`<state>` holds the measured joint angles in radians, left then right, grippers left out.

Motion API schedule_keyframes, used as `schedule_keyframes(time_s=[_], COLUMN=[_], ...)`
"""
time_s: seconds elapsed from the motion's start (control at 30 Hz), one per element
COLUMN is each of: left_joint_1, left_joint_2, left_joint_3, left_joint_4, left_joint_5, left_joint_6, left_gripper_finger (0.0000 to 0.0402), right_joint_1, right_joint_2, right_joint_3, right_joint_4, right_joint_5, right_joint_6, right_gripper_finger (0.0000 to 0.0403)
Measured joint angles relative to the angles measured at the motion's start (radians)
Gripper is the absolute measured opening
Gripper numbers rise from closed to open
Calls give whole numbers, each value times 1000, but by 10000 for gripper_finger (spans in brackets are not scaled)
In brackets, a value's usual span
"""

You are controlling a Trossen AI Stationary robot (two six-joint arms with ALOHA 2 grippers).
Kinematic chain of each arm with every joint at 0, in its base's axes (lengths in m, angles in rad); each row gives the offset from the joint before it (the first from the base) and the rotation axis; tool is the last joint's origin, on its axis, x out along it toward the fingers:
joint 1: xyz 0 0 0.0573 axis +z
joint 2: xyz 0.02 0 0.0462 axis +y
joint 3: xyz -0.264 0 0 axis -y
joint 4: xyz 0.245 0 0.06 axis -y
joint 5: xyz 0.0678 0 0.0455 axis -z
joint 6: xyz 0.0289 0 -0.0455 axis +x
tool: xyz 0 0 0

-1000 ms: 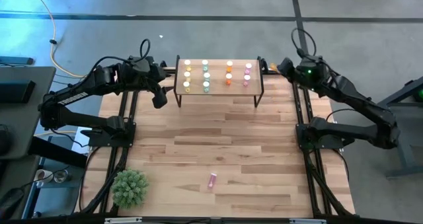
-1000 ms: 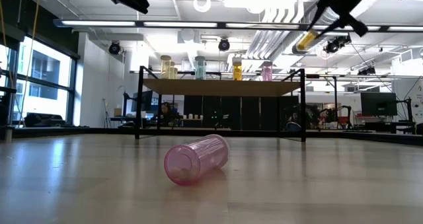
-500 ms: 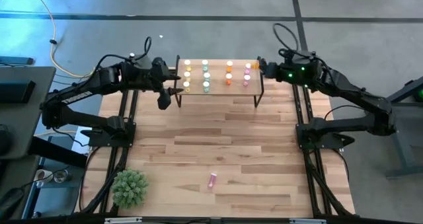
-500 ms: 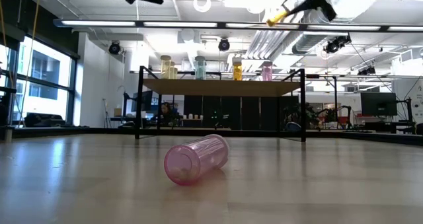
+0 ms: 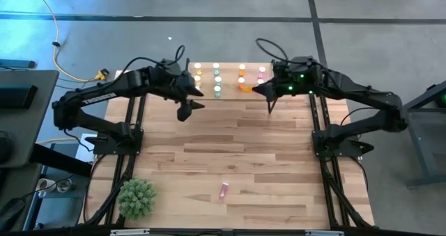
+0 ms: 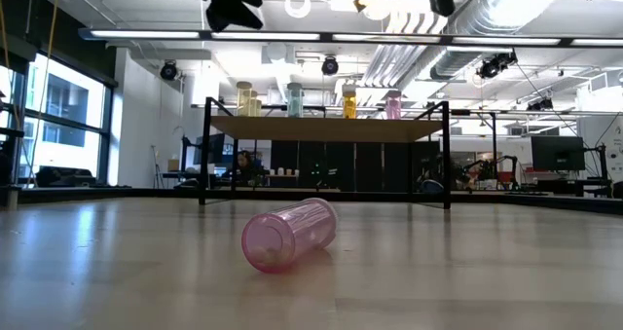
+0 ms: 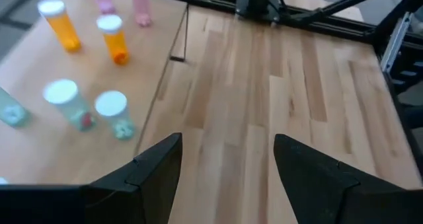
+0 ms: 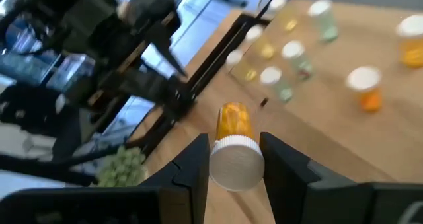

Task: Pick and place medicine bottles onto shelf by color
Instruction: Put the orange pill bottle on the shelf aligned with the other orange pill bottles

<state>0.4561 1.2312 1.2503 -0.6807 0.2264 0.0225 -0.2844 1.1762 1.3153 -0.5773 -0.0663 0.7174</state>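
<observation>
high view has both arms swung inward since a second ago. the shelf (image 5: pixel 230 79) sits at the table's far edge with rows of medicine bottles (image 5: pixel 217 80) standing on it. the right gripper (image 5: pixel 256 88), formerly off the shelf's right end, now hangs over its front right part, clamped on an orange bottle (image 8: pixel 234 126). the left gripper (image 5: pixel 188 109), fingers spread and empty, has moved past the shelf's front left corner. a pink bottle (image 5: pixel 224 189) lies unmoved near the table's front.
</observation>
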Motion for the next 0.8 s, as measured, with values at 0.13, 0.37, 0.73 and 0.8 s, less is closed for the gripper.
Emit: schedule_keyframes(time_s=[0.13,0.37,0.73,0.8], left_joint_1=[0,-32,-120,-143], left_joint_2=[27,38,39,39], left_joint_3=[0,0,0,0], left_joint_4=[1,-11,-76,-92], left_joint_5=[60,168,287,287], left_joint_6=[-21,-1,47,71], left_gripper_finger=[227,227,227,227], right_joint_1=[36,145,301,326], right_joint_2=[38,115,234,245], right_joint_3=[2,2,3,3], right_joint_4=[18,119,259,261], right_joint_5=[-50,-35,31,42], right_joint_6=[9,79,173,196], right_gripper_finger=[105,105,105,105])
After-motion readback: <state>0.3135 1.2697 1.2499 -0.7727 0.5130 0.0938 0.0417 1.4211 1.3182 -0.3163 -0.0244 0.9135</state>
